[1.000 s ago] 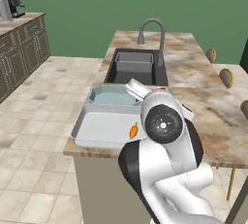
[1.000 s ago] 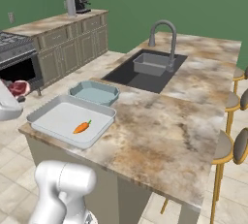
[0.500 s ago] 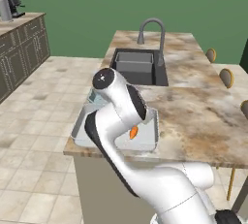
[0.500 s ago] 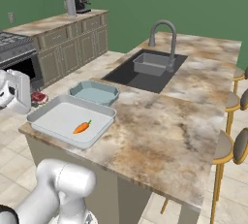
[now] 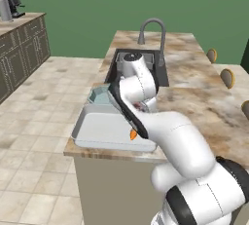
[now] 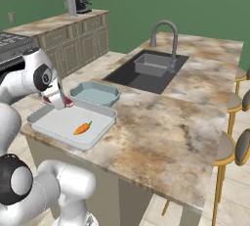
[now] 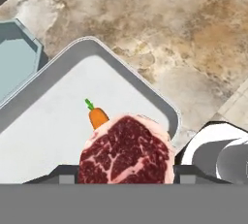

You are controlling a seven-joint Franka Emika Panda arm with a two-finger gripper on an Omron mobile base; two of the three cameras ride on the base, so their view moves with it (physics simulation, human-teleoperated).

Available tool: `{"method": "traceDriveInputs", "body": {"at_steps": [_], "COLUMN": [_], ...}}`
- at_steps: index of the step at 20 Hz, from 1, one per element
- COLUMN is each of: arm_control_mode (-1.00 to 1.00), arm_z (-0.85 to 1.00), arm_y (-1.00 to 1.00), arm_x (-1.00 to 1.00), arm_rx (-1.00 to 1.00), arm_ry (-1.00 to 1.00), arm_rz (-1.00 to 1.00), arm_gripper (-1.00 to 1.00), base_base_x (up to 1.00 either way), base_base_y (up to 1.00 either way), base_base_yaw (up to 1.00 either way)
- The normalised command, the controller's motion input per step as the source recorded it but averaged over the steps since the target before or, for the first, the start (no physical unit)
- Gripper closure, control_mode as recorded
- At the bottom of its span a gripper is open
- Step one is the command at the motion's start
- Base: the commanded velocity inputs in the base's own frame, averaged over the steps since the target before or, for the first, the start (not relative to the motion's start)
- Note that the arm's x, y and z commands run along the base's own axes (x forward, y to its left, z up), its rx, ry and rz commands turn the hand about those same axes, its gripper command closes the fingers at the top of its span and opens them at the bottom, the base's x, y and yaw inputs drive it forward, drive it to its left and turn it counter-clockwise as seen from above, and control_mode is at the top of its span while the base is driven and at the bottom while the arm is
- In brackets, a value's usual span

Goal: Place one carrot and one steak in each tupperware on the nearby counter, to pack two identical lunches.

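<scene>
The small pale blue-grey octagonal tub (image 7: 17, 60) sits at nine o'clock on the beige marbled stone counter (image 7: 193, 39). Beside it, the big whitish rectangular tub (image 7: 53, 116) holds a little orange carrot (image 7: 98, 117). Over it, the claw (image 6: 59, 103) grips a red raw steak (image 7: 127, 152)

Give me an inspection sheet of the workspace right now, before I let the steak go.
Surface: marbled counter, tupperware at its near corner.
Job's things: large rectangular tupperware holds one carrot; small octagonal tupperware looks empty; steak held above the large one, near the carrot.
Clutter: nothing seen.
Gripper: fingertips visible on either side of the steak.
Cables: nothing seen.
Surroundings: sink, faucet, stools, coffee maker.
</scene>
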Motion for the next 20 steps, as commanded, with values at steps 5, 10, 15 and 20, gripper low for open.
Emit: {"method": "traceDriveInputs", "body": {"at_steps": [5, 10, 15, 20], "arm_control_mode": [-1.00, -1.00, -1.00, -1.00], "arm_z": [-0.81, -0.78, -0.59, -0.22], "arm_y": [0.13, 0.25, 0.43, 0.14], "arm_x": [0.41, 0.78, 0.95, 0.44], "arm_rx": [-0.06, -0.01, 0.00, 0.01], "arm_ry": [0.08, 0.01, 0.00, 0.00], "arm_rz": [0.00, 0.00, 0.00, 0.00], "arm_gripper": [1.00, 1.00, 1.00, -1.00], "base_base_x": [0.00, 0.00, 0.00, 0.00], "base_base_y": [0.00, 0.00, 0.00, 0.00], "base_base_yaw": [0.00, 0.00, 0.00, 0.00]}}
